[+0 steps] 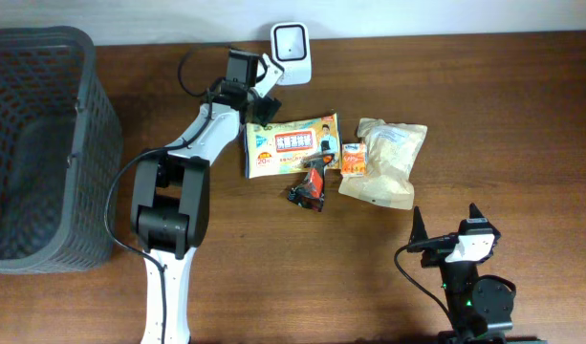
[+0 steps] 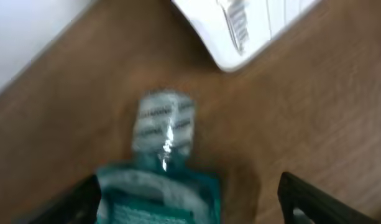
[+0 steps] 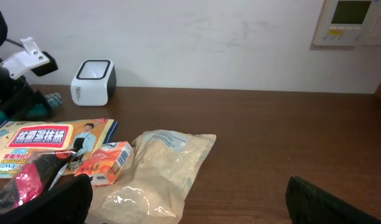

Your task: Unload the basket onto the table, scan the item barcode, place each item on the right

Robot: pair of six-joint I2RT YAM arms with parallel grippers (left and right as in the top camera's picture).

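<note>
Fingers (image 2: 81, 200), left gripper (image 2: 189, 198): wide astride teal bottle (image 2: 160, 124), nothing held; we'd centre, close gently, then tilt it twd scanner (image 2: 255, 28).

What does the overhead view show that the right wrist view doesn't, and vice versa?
Overhead only: the mesh basket at the table's left end. Right wrist only: the wall panel high on the wall behind the table. Both: the white scanner, the wipes pack, the small orange box, the pale pouch and the red wrapper.

Left pincer (image 1: 265, 93) beside white scanner (image 1: 292, 50)
</note>
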